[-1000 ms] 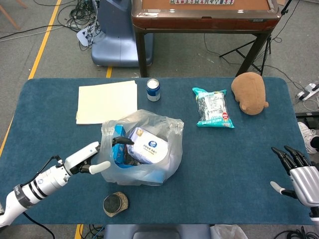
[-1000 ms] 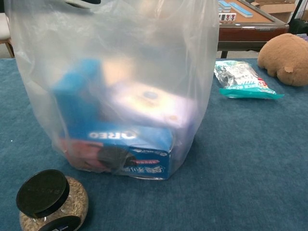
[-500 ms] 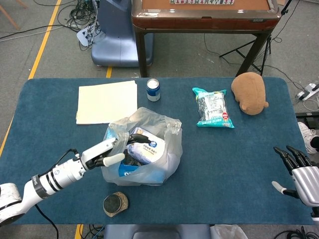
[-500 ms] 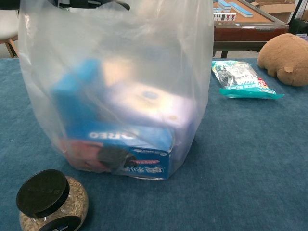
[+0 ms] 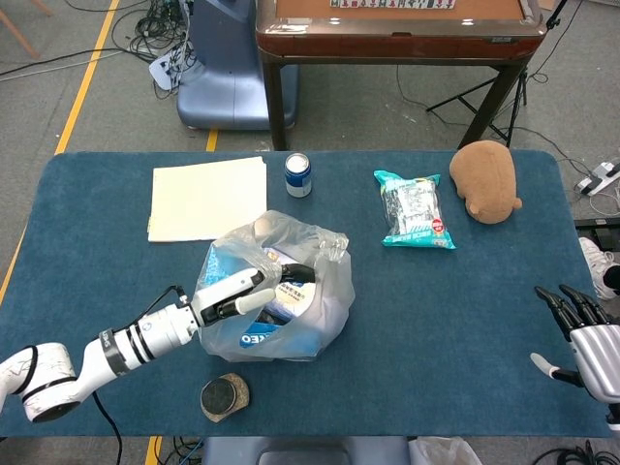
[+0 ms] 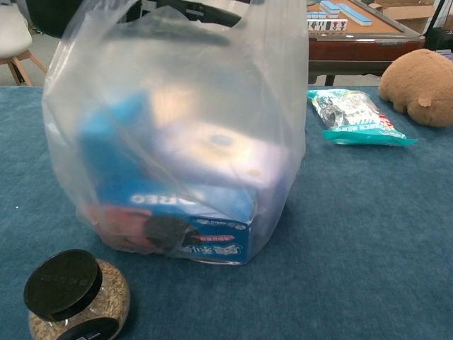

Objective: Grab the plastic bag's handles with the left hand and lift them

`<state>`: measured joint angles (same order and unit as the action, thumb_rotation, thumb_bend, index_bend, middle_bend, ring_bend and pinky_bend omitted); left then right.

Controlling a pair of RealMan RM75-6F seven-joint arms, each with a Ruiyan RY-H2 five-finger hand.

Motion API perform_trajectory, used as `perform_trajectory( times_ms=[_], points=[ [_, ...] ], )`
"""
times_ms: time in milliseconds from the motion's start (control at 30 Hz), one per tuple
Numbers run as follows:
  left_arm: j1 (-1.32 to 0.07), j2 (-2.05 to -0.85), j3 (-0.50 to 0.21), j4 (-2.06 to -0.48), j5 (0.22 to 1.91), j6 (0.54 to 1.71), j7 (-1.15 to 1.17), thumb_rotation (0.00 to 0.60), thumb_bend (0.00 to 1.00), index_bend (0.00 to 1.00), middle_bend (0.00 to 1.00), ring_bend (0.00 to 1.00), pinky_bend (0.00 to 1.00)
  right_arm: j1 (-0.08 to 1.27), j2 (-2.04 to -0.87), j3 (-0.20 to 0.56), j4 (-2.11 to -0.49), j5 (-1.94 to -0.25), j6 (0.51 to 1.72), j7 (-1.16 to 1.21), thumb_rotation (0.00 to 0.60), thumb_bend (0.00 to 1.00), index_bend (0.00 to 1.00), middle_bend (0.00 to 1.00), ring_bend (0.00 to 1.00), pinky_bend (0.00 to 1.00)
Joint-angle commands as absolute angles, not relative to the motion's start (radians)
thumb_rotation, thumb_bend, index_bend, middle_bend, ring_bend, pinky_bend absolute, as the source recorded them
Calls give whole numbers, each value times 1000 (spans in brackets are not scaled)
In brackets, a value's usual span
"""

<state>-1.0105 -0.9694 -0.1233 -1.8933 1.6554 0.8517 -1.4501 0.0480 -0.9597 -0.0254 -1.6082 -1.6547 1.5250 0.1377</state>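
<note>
A clear plastic bag [image 5: 291, 320] stands mid-table with a blue Oreo box and other packets inside; it fills the chest view [image 6: 177, 142]. One bunched handle [image 5: 334, 244] stands up at its far right rim. My left hand [image 5: 244, 294] reaches over the bag's mouth from the left. Its fingers [image 5: 295, 274] stretch out across the opening, the thumb held apart below them, gripping nothing that I can see. In the chest view its dark fingers [image 6: 205, 10] show through the bag's upper part. My right hand [image 5: 589, 339] rests open at the table's right edge, far from the bag.
A black-lidded jar [image 5: 225, 395] [image 6: 71, 294] sits just in front of the bag. Behind it lie a cream folder [image 5: 208, 197] and a small can [image 5: 297, 174]. A teal snack packet [image 5: 415, 210] and a brown plush toy [image 5: 484, 181] lie to the right.
My left hand has moved right, from beside the bag's left wall to over its mouth. The bag's top has been pushed rightward. The right hand has barely moved.
</note>
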Motion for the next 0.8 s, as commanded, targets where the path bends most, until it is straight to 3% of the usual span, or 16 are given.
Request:
perform_trajectory(
  times_ms=[33,333,800],
  points=[
    [-1025,-986,-132,-1883,1632,835,-1450,106,220,108,115,70,0,47,-959,-25,-1608,-1654,1526,138,600,172,72,193,62,142],
    [-1063,-1011,-142,-1863,1620,800,-1539,63,219,107,107,61,0,47,-958,-24,-1608,-1652,1523,139,600,171,72,193,62,143],
    [-1160,-1018,-156,-1844,1684,789,-1790,47,218,108,107,60,0,42,-963,-27,-1599,-1648,1521,147,600,171,72,193,62,142]
  ],
)
